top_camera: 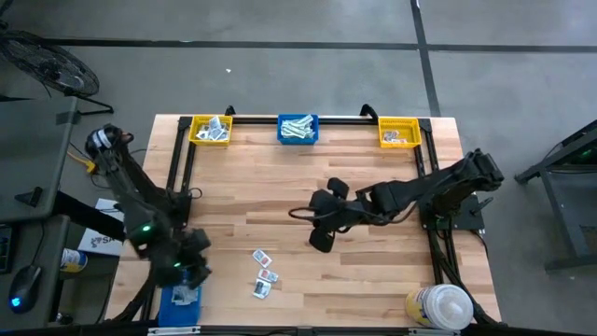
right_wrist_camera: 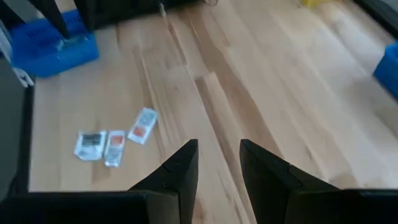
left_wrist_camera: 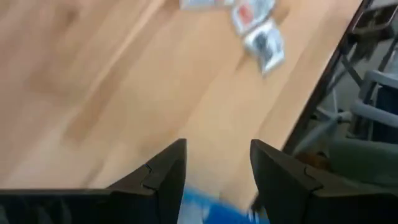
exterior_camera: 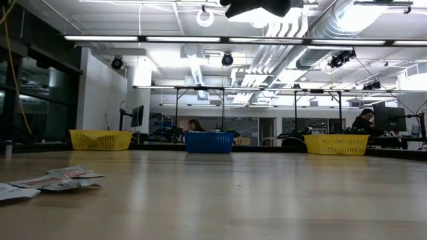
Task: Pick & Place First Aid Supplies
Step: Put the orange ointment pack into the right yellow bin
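Three first aid packets (top_camera: 265, 274) lie flat on the wooden table near its front edge, left of centre; they also show in the right wrist view (right_wrist_camera: 114, 144) and the left wrist view (left_wrist_camera: 261, 34). My left gripper (top_camera: 191, 266) hovers open at the near left corner, over a blue bin (top_camera: 182, 297) with white packets in it. In its own view its fingers (left_wrist_camera: 217, 165) have nothing between them. My right gripper (top_camera: 322, 235) hangs open above the table's middle, to the right of the loose packets and clear of them, with its fingers (right_wrist_camera: 219, 155) empty.
Along the far edge stand a yellow bin (top_camera: 211, 130), a blue bin (top_camera: 298, 129) and another yellow bin (top_camera: 399, 133), each with packets inside. A large white-capped bottle (top_camera: 438, 306) stands at the near right corner. Bare wood lies between the arms.
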